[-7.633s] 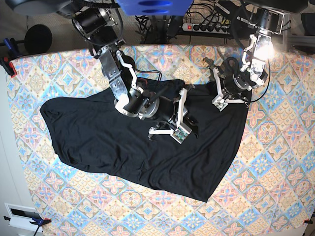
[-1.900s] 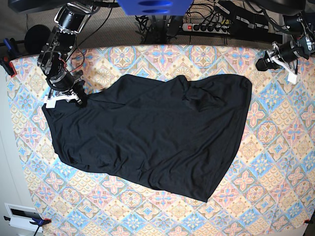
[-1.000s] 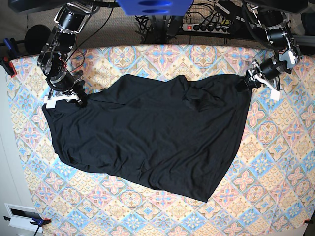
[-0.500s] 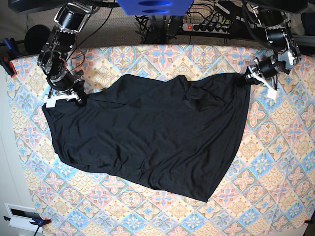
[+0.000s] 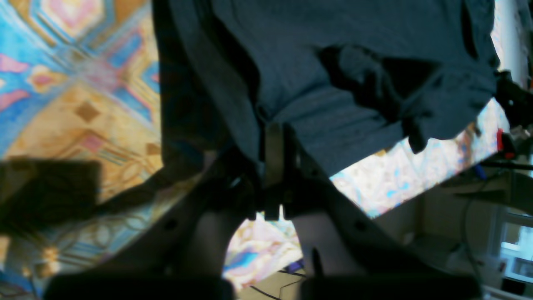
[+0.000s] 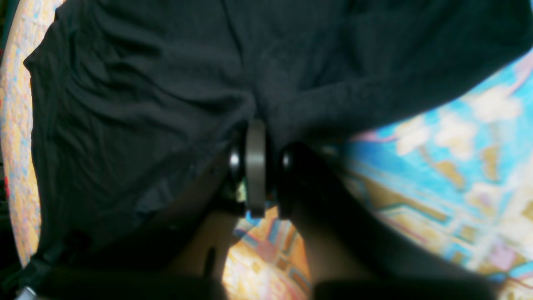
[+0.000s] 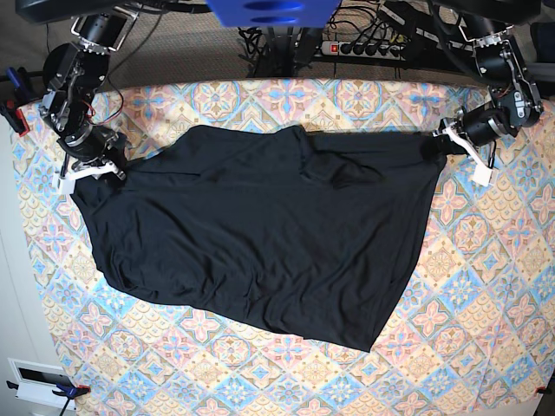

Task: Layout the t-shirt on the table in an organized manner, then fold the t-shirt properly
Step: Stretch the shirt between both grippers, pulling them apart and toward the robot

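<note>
My left gripper (image 7: 436, 146) and right gripper (image 7: 111, 167) are each clamped on opposite upper corners of the black t-shirt (image 7: 260, 234), spread across the tile-patterned counter (image 7: 486, 286).

I am looking at what seems to be a robotics lab or test bench rather than a home. From the base view I see a wide table (image 7: 486, 286) covered in a pastel tile-pattern cloth, held at its edges by clamps (image 7: 14, 113). Behind its far edge a white power strip (image 7: 364, 48) with several black plugs lies on grey carpet among loose black cables (image 7: 260, 39). A blue mount (image 7: 273, 10) hangs overhead at the top centre. Two robot arms reach in from the far corners. A white label or plate (image 7: 36, 380) sits at the near left corner. Through the left wrist view I glimpse blurred pale furniture (image 5: 479, 216) beyond the table.
</note>
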`<action>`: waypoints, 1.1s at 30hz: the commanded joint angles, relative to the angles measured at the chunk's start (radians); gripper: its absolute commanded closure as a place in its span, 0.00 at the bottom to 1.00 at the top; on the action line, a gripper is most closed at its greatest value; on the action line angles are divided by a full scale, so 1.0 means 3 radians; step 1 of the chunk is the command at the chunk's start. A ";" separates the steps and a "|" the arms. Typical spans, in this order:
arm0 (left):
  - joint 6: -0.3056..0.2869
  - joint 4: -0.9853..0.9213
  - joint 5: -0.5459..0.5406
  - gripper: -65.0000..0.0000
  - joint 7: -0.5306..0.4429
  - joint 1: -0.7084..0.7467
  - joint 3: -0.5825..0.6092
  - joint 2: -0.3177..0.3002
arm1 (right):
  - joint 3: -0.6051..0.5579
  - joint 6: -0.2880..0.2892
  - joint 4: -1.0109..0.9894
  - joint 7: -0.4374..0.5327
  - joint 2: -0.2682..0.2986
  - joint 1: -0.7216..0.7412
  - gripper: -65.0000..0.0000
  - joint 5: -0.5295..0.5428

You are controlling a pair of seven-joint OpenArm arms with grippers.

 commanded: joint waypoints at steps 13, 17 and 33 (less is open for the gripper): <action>-0.0001 -0.0439 -0.0356 1.00 -0.0098 -0.0296 -0.0050 -0.0240 | 0.0020 0.0015 0.0028 -0.0128 0.0224 0.0044 1.00 0.0039; -0.0001 -0.0884 -0.0351 1.00 -0.0098 -0.0516 -0.0055 -0.0240 | 0.0015 0.0015 0.0023 -0.0230 0.0306 0.0049 1.00 0.0039; 0.0020 -0.1037 -0.0346 1.00 -0.0078 -0.1124 -0.0034 -0.0220 | -0.0277 0.0015 0.0074 -0.0338 0.0521 0.0223 1.00 0.0039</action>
